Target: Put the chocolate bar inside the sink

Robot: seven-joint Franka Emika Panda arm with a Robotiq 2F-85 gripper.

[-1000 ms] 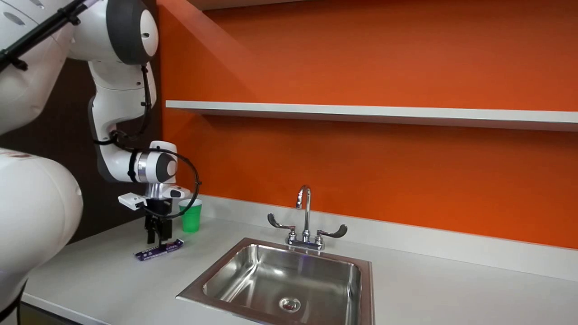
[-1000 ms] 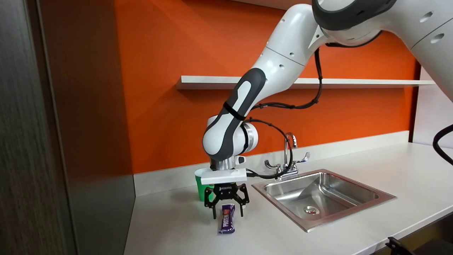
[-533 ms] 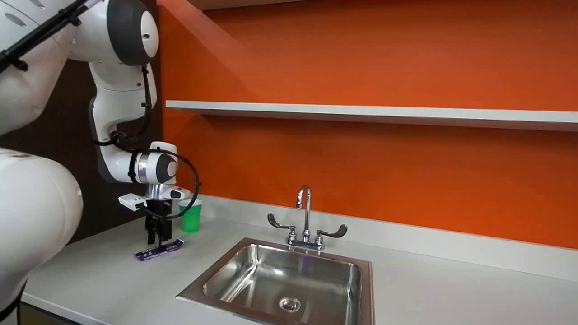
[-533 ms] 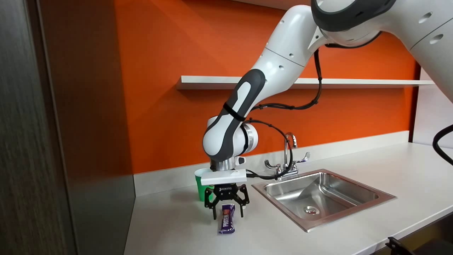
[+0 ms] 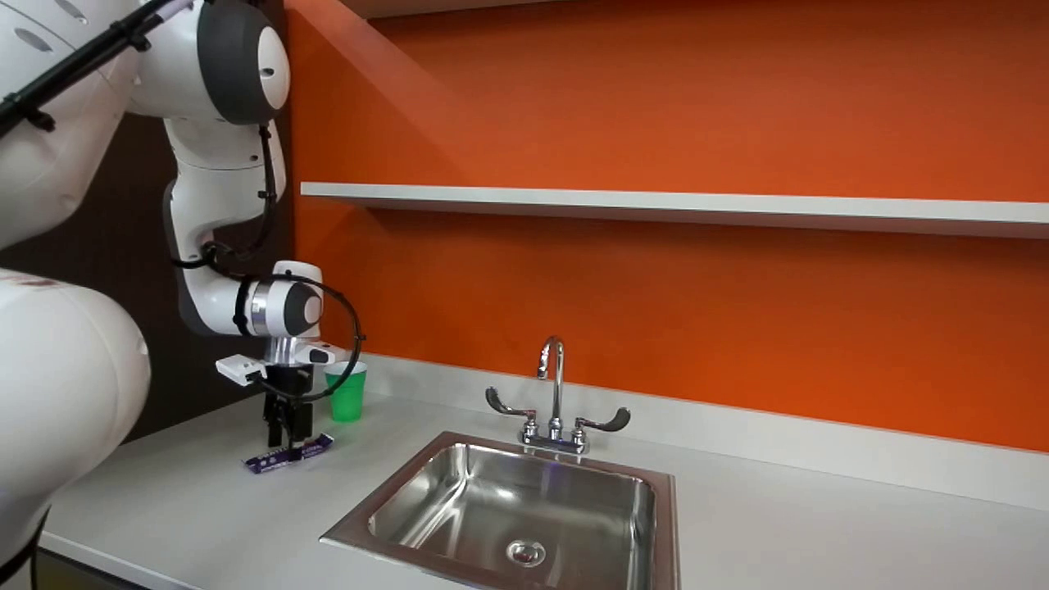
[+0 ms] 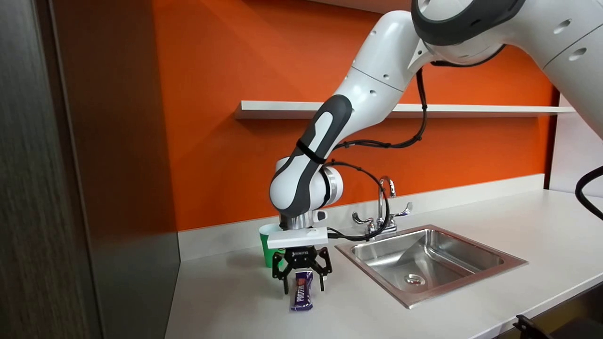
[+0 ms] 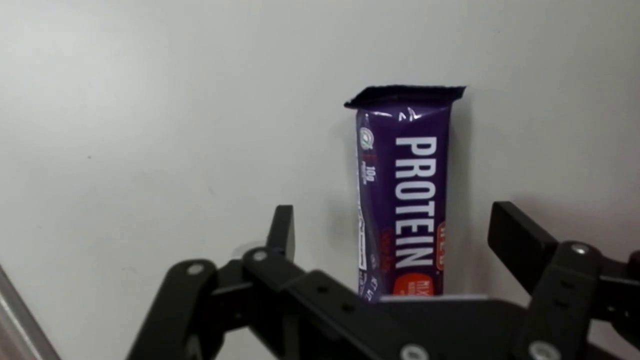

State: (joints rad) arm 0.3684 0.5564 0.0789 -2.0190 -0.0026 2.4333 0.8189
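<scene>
The chocolate bar (image 7: 405,185) lies flat on the surface (image 7: 150,150), under the hand (image 7: 391,222), and in the wrist view it shows between the two fingers (image 7: 520,242). Its long axis runs across the line on which these would come together, so in my judgement they can take it by its long sides without any turn first. The gap looks slightly smaller toward the right edge of that view. The hand is spread wide and holds nothing. It points straight down, and in that view it covers one end of the bar. Whether the fingers touch the surface, I cannot tell. Above, in an exterior view, the arm (image 6: 365,92) comes down at a slant. Near the hand stands a green cup (image 5: 347,397), upright and, it seems, not touching the bar. Farther away is the sink (image 5: 500,516), with the faucet (image 5: 557,393) behind it; the carry to there is, I judge, not yet begun.
</scene>
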